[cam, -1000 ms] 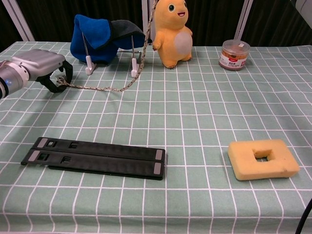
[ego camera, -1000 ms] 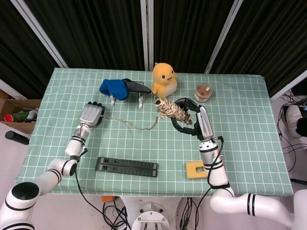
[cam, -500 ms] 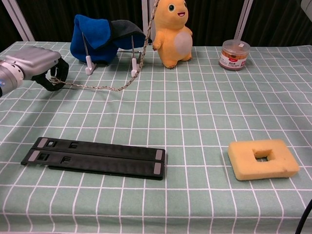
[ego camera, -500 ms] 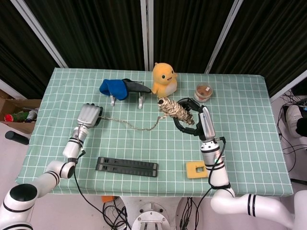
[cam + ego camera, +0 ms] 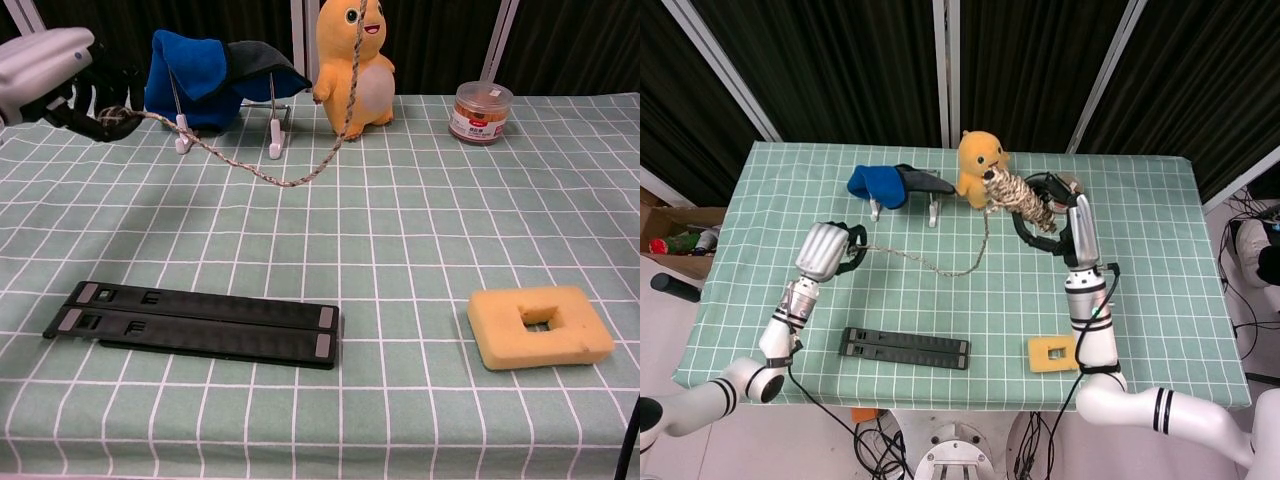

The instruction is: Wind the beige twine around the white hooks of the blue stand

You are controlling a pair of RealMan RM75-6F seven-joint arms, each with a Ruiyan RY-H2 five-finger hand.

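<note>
The blue stand [image 5: 880,184] [image 5: 190,68] stands at the back left of the table, with its white hooks [image 5: 182,124] [image 5: 933,212] pointing down at the front. My right hand [image 5: 1058,218] holds the spool of beige twine [image 5: 1018,197] raised above the table, in front of the orange toy. A loose strand of twine [image 5: 940,268] [image 5: 285,182] sags from the spool to my left hand [image 5: 826,250] [image 5: 58,76], which pinches its free end above the table, left of the stand. The strand touches neither hook.
An orange duck-like toy [image 5: 982,162] [image 5: 352,62] stands right of the stand. A small jar [image 5: 480,113] sits at the back right. A black slotted bar [image 5: 904,348] [image 5: 195,322] and a yellow sponge frame [image 5: 1054,354] [image 5: 538,325] lie near the front edge.
Both hands have risen. My right hand carried the spool up and back toward the orange toy. My left hand lifted the twine's end, so the strand hangs in a loop.
</note>
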